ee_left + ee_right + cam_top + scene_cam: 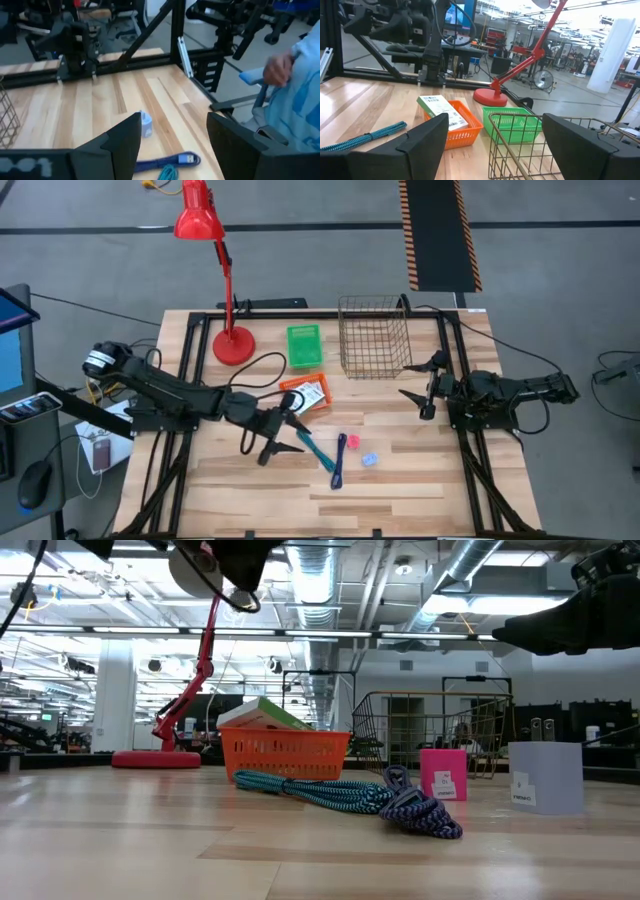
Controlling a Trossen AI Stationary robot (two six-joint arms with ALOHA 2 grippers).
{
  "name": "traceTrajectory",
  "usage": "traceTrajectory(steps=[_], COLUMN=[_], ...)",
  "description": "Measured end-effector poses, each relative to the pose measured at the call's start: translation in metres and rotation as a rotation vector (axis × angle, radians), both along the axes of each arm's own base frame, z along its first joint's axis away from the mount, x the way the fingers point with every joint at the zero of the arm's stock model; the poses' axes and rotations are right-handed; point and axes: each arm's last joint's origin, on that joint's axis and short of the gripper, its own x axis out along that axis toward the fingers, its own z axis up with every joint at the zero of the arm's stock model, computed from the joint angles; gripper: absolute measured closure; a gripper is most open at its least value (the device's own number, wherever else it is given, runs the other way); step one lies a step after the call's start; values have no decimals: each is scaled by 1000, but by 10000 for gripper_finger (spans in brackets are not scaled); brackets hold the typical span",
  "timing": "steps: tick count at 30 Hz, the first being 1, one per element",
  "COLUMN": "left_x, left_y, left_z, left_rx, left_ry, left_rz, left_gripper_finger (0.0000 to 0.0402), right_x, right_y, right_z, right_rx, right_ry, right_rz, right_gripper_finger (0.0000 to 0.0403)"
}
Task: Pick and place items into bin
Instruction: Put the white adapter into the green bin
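Observation:
A teal braided cord (318, 450) and a blue-purple cord (340, 461) lie flat on the table, touching where they cross in the low view (385, 796). A pink block (353, 442) and a light-blue block (369, 459) stand beside them. One white printed packet leans in an orange basket (298, 385). My left gripper (298, 432) hovers open just left of the teal cord; its wrist view shows the blue-purple cord (170, 161) and the light-blue block (145, 125) between its fingers. My right gripper (405, 380) is open below the wire bin (374, 335).
A red desk lamp (232, 340) stands at the far left, with a green basket (304, 345) between it and the wire bin. A black frame (455, 360) borders the tabletop. A person's hand and light sleeve (292, 85) show beyond the table's edge. Bare wood lies along the near edge.

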Motion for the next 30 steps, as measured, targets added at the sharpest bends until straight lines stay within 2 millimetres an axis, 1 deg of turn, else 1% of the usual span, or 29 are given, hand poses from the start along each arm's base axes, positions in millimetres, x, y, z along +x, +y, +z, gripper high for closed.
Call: traceTrajectory(steps=[3,7,9,12,18,28,30], left_x=[-2,-4,-4,-5,-5,-5,-6], left_y=[0,5,6,5,3,3,3], left_z=[4,9,10,10,11,9,7], left_rx=[-4,47,27,-5,42,40,46], left_ry=[-19,-52,-47,-39,-58,-37,-22], left_rz=[-2,31,44,44,29,30,30], left_gripper_finger=[189,189,189,189,189,189,189], right_x=[0,0,0,0,0,0,0], right_y=[0,0,0,0,0,0,0], right_z=[0,0,0,0,0,0,0], right_rx=[0,0,0,0,0,0,26], right_ry=[-1,1,0,0,0,-1,-7], right_rz=[0,-1,-1,0,0,0,3], right_gripper_finger=[85,85,85,85,85,85,85])
